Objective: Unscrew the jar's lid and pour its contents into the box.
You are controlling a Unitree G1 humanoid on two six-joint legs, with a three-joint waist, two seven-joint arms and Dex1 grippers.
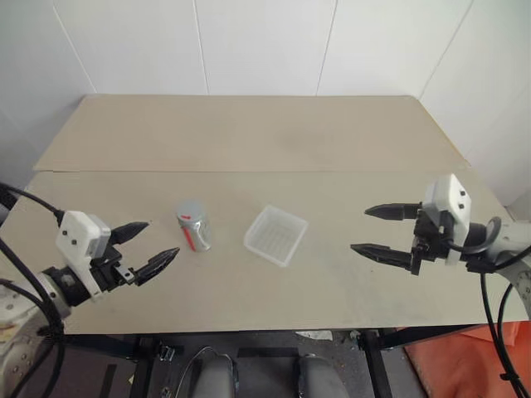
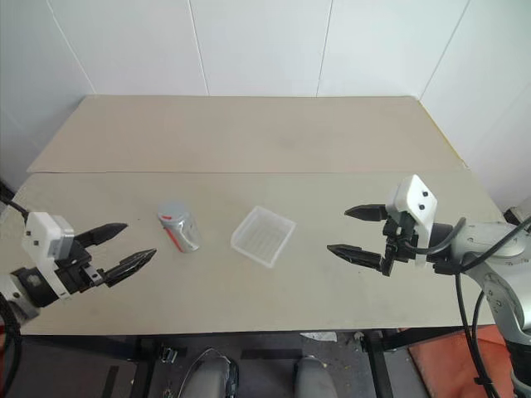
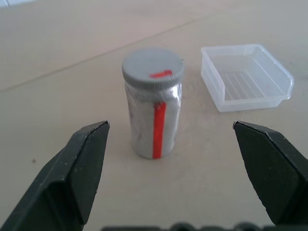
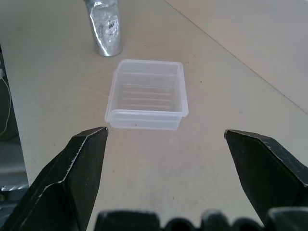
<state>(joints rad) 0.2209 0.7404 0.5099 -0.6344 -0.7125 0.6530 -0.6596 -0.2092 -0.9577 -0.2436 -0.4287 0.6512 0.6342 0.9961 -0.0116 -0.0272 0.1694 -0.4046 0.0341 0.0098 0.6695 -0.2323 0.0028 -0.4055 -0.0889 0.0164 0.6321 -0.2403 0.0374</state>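
Jar (image 1: 193, 225) upright just ahead of spread left hand (image 1: 148, 244), apart, untouched

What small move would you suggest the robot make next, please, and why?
Probably ease the left gripper forward around the jar: its jaws are open and apart from the jar, which stands upright beside the empty box with its lid on.

Head stereo pair looks down over counter (image 1: 249, 141). Wrist cameras sit low, close, facing inward; both share jar (image 3: 153, 110) and box (image 4: 147, 101).
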